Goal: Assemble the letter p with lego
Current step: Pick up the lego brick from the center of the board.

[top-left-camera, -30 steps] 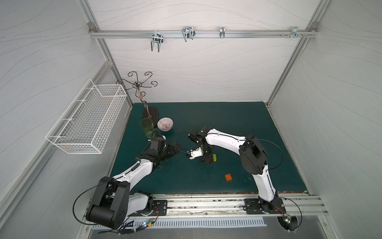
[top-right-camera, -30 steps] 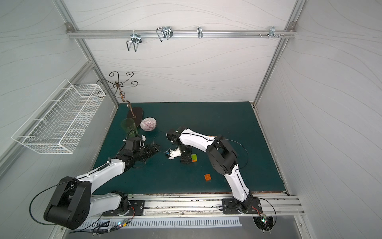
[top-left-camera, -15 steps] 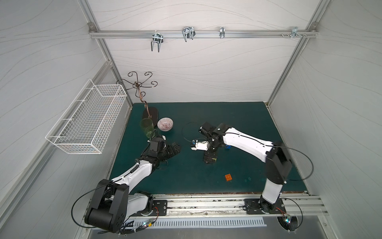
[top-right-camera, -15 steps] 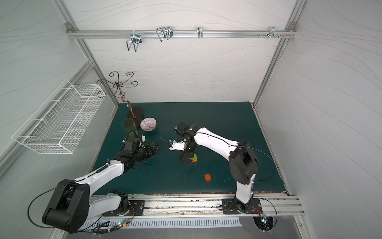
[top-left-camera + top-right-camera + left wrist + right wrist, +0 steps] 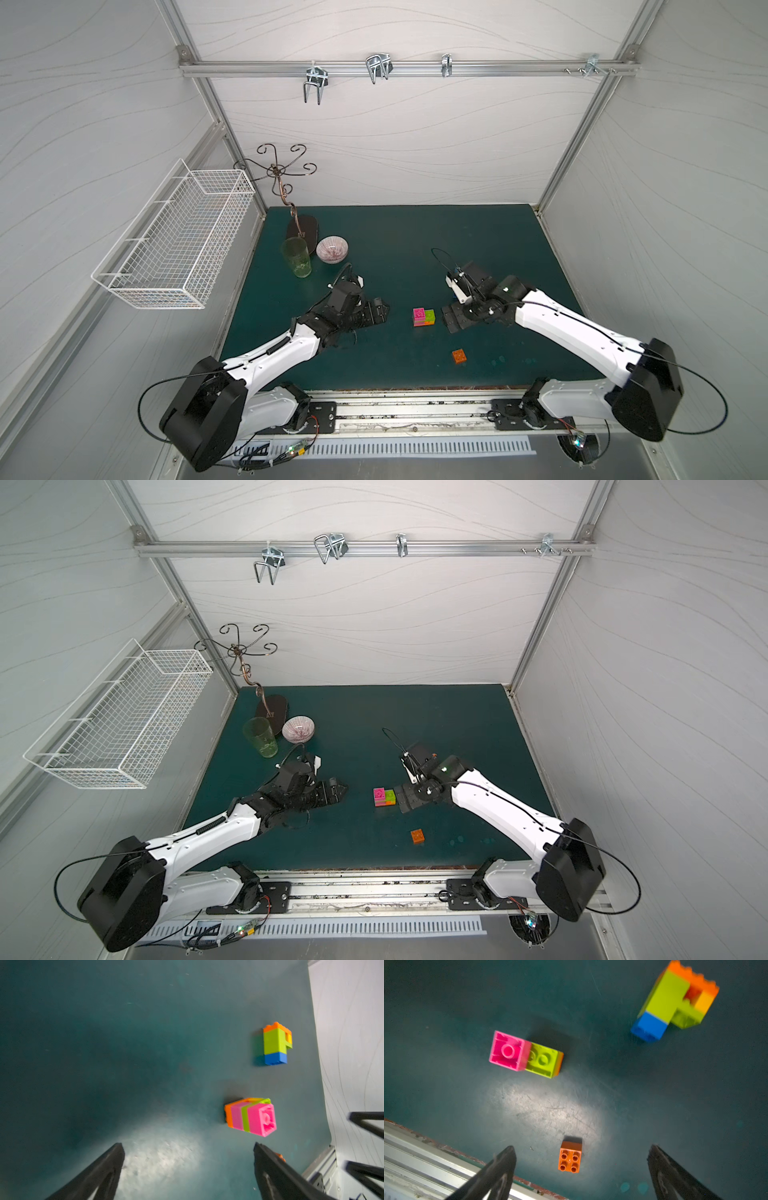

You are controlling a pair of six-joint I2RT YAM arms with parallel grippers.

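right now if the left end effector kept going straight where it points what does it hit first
Most likely the magenta and lime lego stack. It sits ahead of the open left end effector, in line with one side of it rather than the middle. Depth is unclear.

Both top views look steeply down from high above the near edge, taking in the whole green worktop point(image 5: 478, 232), both arms and the enclosure walls. They share almost everything, one shifted slightly sideways.

The left wrist camera sits behind the left tool point(image 5: 188, 1145), low and close. It looks out between the fingers across the worktop to the magenta stack point(image 5: 255, 1118) and the lime-and-blue build point(image 5: 274, 1043).

The right wrist camera looks more steeply down past the right tool point(image 5: 582, 1147) at the orange brick point(image 5: 569, 1157) and the front rail point(image 5: 415, 1157). It shares that stack and build with the left wrist view
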